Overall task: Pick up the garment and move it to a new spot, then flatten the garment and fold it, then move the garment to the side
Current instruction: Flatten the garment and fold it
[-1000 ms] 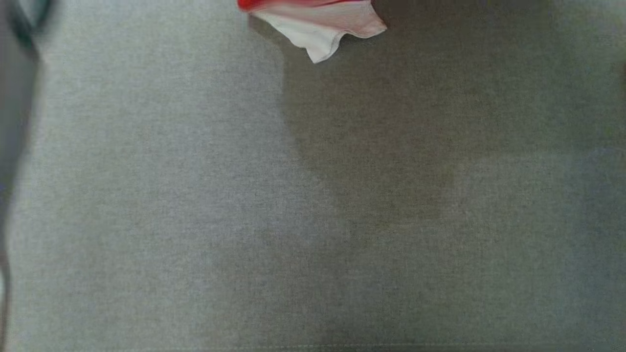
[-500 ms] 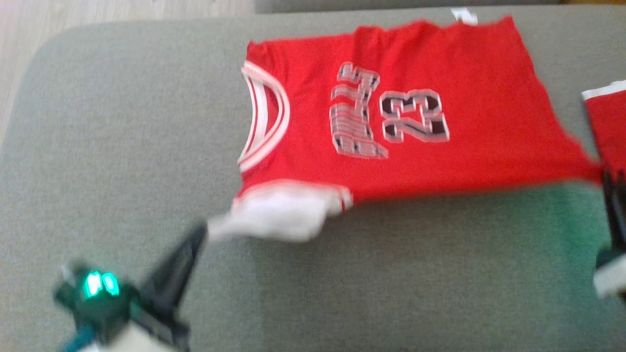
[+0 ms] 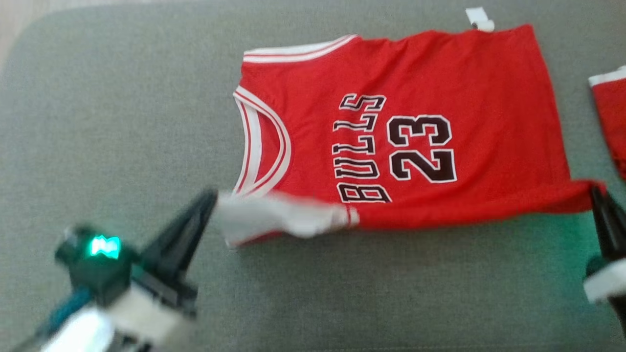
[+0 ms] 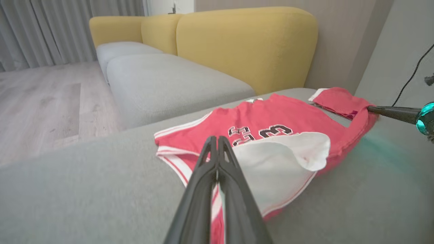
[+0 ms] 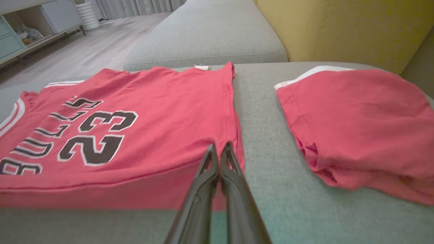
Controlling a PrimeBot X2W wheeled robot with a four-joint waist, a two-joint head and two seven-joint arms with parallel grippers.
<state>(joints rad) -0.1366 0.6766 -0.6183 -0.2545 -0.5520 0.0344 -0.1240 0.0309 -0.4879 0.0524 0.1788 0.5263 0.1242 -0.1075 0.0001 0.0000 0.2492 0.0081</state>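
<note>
The garment (image 3: 440, 88) is a red sleeveless jersey with white trim and "BULLS 23" in black, spread on the grey cushion (image 3: 122, 122) with its neck to the left. My left gripper (image 3: 212, 195) is shut on the near shoulder, whose white inside is turned up. In the left wrist view the left gripper (image 4: 216, 139) pinches the trimmed edge of the garment (image 4: 271, 115). At the lower right, my right gripper (image 3: 594, 190) is shut on the near hem corner. The right wrist view shows the right gripper (image 5: 218, 147) holding the garment (image 5: 152, 101) by that corner, its near edge lifted off the cushion.
A second red piece of clothing (image 5: 356, 118) lies folded just right of the jersey, also visible at the edge (image 3: 611, 122). A yellow sofa back (image 4: 247, 44) and another grey seat (image 4: 169, 81) stand beyond. Wood floor (image 4: 40, 101) lies past the cushion's left edge.
The head camera has swung: a second ago only a white corner showed at the top, now the whole jersey does. Both grippers stay shut on its near edge.
</note>
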